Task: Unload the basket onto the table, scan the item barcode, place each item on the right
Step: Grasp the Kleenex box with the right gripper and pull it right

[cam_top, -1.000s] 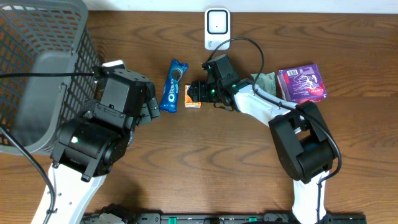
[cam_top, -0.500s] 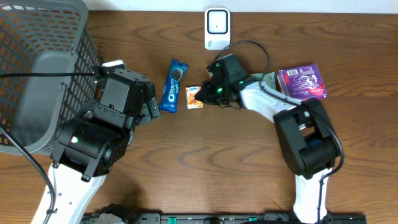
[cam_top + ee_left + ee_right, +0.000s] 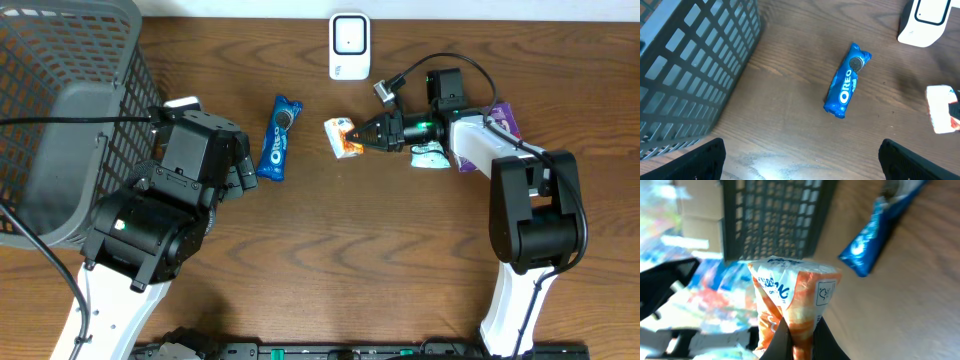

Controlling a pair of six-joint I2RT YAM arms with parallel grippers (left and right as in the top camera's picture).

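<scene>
Pinched tight in the right tool: the orange-and-white snack packet, now up off the bench and turned sideways just below the white barcode scanner, no longer lying flat beside the Oreo pack as a second ago. From the right wrist, clamped by its lower seam between both fingers, printed face toward the lens. Carried to the right since then, along with the right arm, now stretched level across the bench and covering most of the purple packet, earlier in plain sight. Just below that arm, a small green-and-white packet. Unmoved: the Oreo pack, flat on the wood between the grey basket and the lifted packet, apart from both. Unchanged too on the other side: left tool spread wide, holding nothing, hanging above the bench near the basket wall, Oreo pack in its view.
</scene>
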